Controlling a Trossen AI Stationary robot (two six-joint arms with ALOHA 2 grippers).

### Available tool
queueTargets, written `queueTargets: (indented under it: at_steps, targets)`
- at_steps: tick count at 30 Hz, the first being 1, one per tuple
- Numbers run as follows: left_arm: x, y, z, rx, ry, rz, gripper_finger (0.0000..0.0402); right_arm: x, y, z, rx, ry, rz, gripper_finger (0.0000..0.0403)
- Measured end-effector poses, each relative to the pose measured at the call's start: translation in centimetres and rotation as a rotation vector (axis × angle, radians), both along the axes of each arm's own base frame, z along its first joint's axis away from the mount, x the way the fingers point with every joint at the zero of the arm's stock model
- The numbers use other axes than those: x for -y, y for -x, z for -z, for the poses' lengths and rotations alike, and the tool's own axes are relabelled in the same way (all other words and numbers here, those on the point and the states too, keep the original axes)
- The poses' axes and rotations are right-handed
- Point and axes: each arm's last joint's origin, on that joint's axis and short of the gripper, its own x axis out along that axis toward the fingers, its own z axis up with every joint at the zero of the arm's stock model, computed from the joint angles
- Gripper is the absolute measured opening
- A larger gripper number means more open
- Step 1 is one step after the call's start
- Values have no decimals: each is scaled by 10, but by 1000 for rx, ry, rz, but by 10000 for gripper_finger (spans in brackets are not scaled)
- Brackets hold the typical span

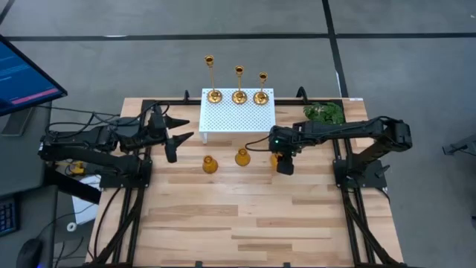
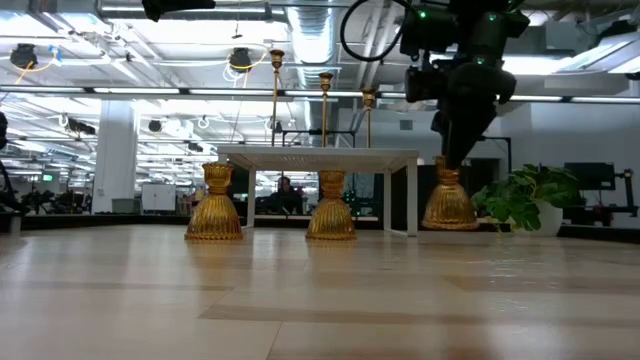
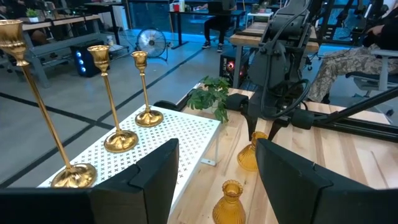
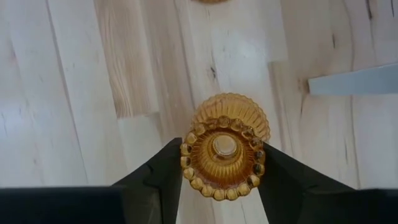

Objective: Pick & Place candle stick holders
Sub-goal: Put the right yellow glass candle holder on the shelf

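Note:
Three brass candlesticks stand on their round bases along the far edge of a white perforated stand. Two amber bulb-shaped holders stand on the wooden table in front of the stand. A third amber holder is under my right gripper, which points down and is shut on it. My left gripper hangs open and level above the table's left side, left of the stand, with nothing between its fingers. My right gripper pinches the third holder's beaded top rim between its two fingers, one on each side. The fingers come from above, pointing steeply down. The holder hangs upright below them, its base seemingly just above the table.
A green leafy plant sits at the table's far right corner, right of the stand. A monitor stands off the table's left side. Bare wood stretches toward the near edge.

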Motion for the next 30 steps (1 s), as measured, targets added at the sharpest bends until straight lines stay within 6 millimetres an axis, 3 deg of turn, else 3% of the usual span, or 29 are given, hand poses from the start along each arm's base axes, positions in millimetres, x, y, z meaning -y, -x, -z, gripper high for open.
queueTargets:
  at_steps: [9,16,20,26,30]
  targets:
    - [0,0,0,0,0,0,214,0,1,0,-14,-3,3,189]
    - [0,0,0,0,0,0,214,1,-5,-14,22,12,-28,153]
    - [0,0,0,0,0,0,214,1,-6,-18,30,16,-34,154]
    - [0,0,0,0,0,0,214,1,-6,-18,30,12,-21,187]
    - [0,0,0,0,0,0,214,1,-6,-18,30,13,-24,163]
